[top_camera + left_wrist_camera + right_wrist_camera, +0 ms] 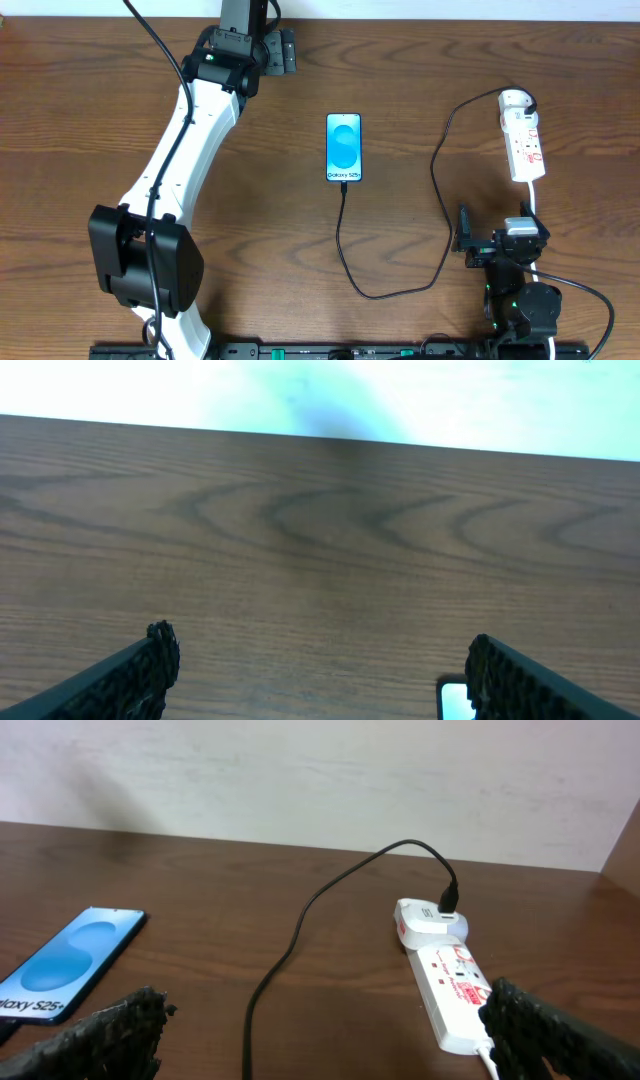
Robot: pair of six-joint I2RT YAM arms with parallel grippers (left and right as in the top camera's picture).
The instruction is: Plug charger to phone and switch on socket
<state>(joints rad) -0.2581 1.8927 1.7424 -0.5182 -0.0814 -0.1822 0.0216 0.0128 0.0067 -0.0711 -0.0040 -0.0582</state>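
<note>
I am looking at the phone (343,147) lying flat in the middle of the desk (250,200), screen up and lit, which is leaving its bottom edge free to approach. The charging cable (345,250) is running out from that bottom edge, looping round on the near side of the phone, then climbing to a white adapter (514,100) seated in the far end of the power strip (527,145), well to the right of the phone. From overhead the tip is appearing to meet the phone's port (whether it is fully seated I cannot tell).

I am holding the right pincer (503,240) released, jaws wide and grasping nothing. It is sitting right of the phone and nearer to me, just off the strip's near end, and I am judging it is there because the switches are within its reach. The left pincer (272,50) is likewise hanging wide and empty over bare wood, left of the phone and beyond it, out of the way. Whether the strip's red-marked switches are on I cannot tell, so I am treating the switch as the step left to do.
</note>
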